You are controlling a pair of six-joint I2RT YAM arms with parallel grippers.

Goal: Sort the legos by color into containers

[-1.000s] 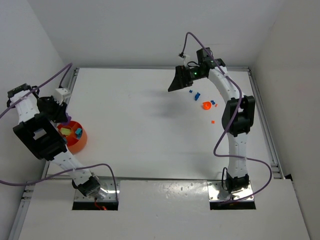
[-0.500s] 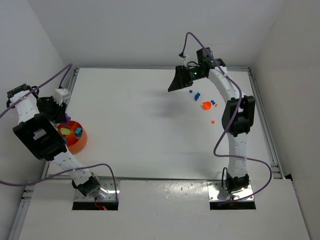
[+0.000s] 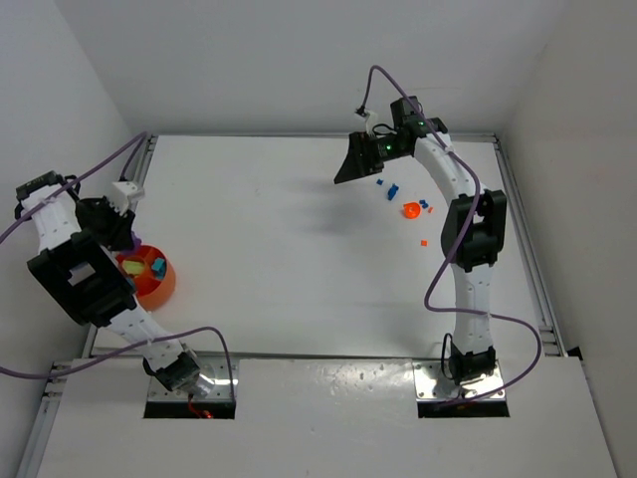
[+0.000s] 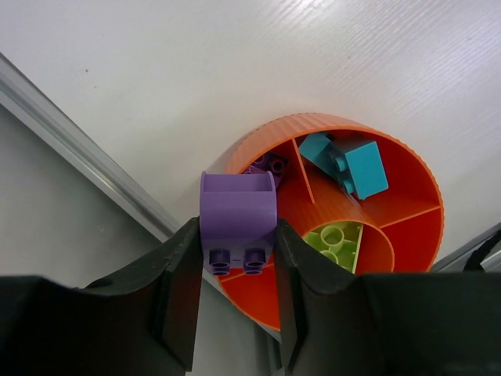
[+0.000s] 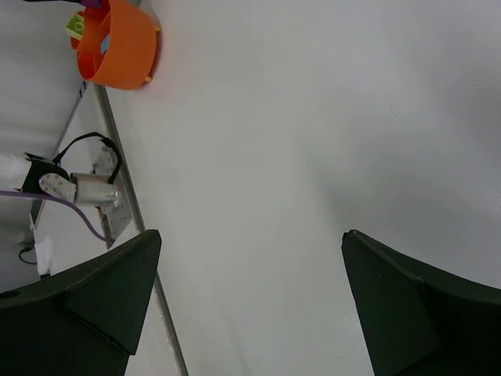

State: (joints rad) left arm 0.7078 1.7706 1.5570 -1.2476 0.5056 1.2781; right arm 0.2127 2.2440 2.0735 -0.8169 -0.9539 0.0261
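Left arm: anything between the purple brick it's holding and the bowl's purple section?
Nothing visible. The purple brick, pinched in the left fingers, hangs over the orange bowl's near rim; the section holding a purple piece lies open right beside it.

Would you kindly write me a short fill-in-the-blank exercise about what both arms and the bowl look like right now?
1. The left end effector is shut on a ____ brick.
2. The divided bowl beneath that brick is ____ in color.
3. The right end effector is empty, with its jaws standing wide ____.

Missing words: purple; orange; open.
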